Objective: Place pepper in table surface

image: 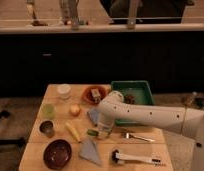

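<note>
One gripper is shown, low over mid-table at the end of the white arm, which enters from the right. State of the jaws: cannot tell; the wrist housing covers them. A dark green sliver, prob. the pepper, pokes out just left of the gripper, at or v. near the table surface. Whether it is gripped, and whether it is already resting on the wood, cannot be told.

Surroundings, working outward:
- blue-grey cloth, just below-left of the gripper; a second blue-grey patch sits just above it
- pale yellow elongated vegetable, to the left, near the pepper
- fork, to the right, near the gripper
- brush w/ white handle along the near edge
- dark bowl, near-left corner; metal cup and light green cup along the left side
- small yellow fruit, white container and orange-red dish toward the far side
- dark green tray, far right, partly behind the arm

Step in hand (judged): set-down, nearly complete. To do it well: lower until the pepper lies flat on bare wood betw. the vegetable and the fork, not on the cloth; part the jaws only w/ the pepper supported; then lift straight up so the fingers do not drag or roll it. Risk: a sideways exit could nudge the pepper onto the cloth or against the vegetable.
</note>
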Robot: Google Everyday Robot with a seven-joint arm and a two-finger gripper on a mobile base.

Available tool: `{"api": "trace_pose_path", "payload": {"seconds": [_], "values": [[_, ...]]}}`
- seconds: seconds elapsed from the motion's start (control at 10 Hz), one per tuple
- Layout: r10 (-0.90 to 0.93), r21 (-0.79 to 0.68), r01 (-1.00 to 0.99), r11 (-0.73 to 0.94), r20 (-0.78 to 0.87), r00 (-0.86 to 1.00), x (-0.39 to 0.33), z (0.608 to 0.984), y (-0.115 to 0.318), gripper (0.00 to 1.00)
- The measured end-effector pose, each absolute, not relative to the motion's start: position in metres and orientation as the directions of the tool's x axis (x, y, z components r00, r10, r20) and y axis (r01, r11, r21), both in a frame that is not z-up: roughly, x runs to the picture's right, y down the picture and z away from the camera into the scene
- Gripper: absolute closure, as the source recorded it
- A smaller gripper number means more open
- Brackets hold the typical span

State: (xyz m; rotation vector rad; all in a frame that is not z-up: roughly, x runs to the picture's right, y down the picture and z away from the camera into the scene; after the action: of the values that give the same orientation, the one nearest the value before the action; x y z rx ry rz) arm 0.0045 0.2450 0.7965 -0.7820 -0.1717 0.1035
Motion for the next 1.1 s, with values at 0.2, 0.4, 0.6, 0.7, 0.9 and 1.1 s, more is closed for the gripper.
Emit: {"api": "trace_pose_path", "payload": {"seconds": [0.2, 0.4, 0.6, 0.7, 0.9, 1.1], "values": [[0.157, -0.708, -0.029, 0.706, 0.116, 0.981, 0.0044, 0.7965, 0.2446, 0.84], [0.156, -0.708, -0.029, 0.706, 0.116, 0.981, 0.004, 0.7964, 0.2446, 0.65], [0.157, -0.708, -0.029, 0.706, 0.116, 0.981, 0.0043, 0.7964, 0.2446, 0.44], [0.157, -0.708, -0.03, 0.706, 0.116, 0.981, 0.0045, 0.7964, 0.2446, 0.36], [0.157, -0.708, -0.03, 0.706, 0.115, 0.981, 0.0047, 0.7964, 0.2446, 0.2], [0.158, -0.708, -0.03, 0.706, 0.115, 0.981, 0.0047, 0.7964, 0.2446, 0.2]]}}
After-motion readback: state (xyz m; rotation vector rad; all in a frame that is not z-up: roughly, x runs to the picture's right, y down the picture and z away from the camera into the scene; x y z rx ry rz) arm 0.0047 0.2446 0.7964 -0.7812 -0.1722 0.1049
